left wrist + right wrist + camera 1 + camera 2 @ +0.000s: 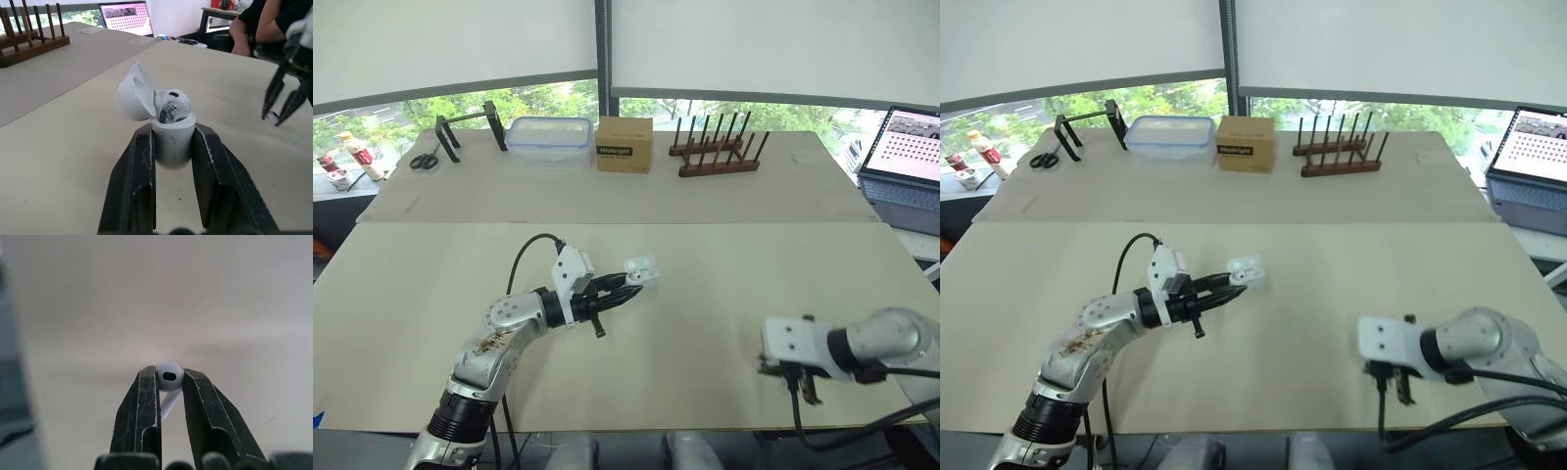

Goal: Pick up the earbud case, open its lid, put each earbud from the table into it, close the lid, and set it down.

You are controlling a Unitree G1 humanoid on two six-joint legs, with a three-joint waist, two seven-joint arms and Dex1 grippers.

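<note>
head view, left gripper clamped on the earbud case above the table, left wrist view, lid flipped open, first earbud seated inside, right wrist view, right gripper pinching the second earbud over the tabletop

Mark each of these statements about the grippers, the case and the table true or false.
1. The left gripper holds the earbud case between its jaws. True.
2. The case's lid is closed. False: it is swung open.
3. The right gripper is empty. False: its jaws pinch an earbud.
4. A wooden peg rack stands on the far table. True.
</note>
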